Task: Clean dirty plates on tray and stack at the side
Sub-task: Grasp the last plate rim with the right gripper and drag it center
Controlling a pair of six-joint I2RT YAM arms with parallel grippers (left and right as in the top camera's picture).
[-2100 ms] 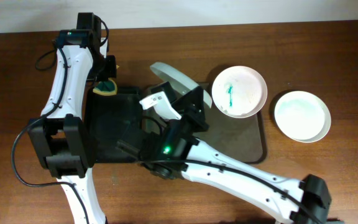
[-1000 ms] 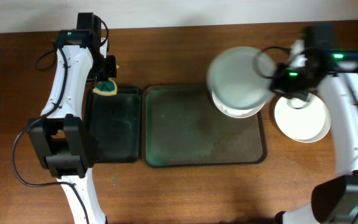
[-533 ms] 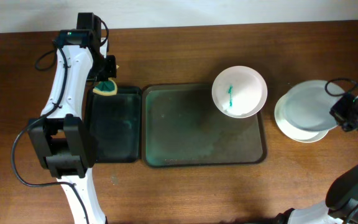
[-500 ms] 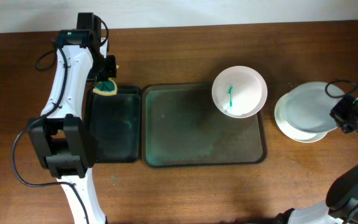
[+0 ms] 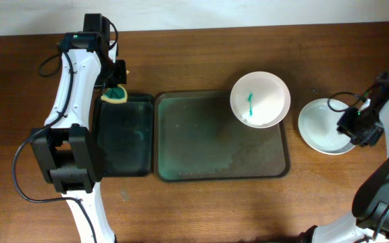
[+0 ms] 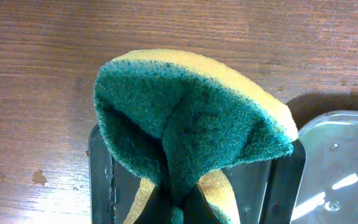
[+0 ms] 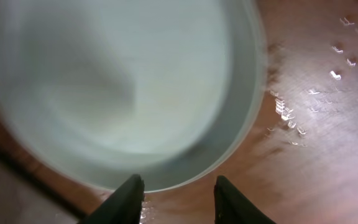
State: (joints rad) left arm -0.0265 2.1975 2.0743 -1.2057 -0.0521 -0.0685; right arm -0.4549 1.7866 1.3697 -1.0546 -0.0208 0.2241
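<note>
Right pincer (image 7: pixel 174 193) just beside white plate (image 7: pixel 117 93)

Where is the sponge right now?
The sponge is pinched in the left end effector, at the left of the overhead view, over the top corner of the small black tray beside the big tray.
</note>
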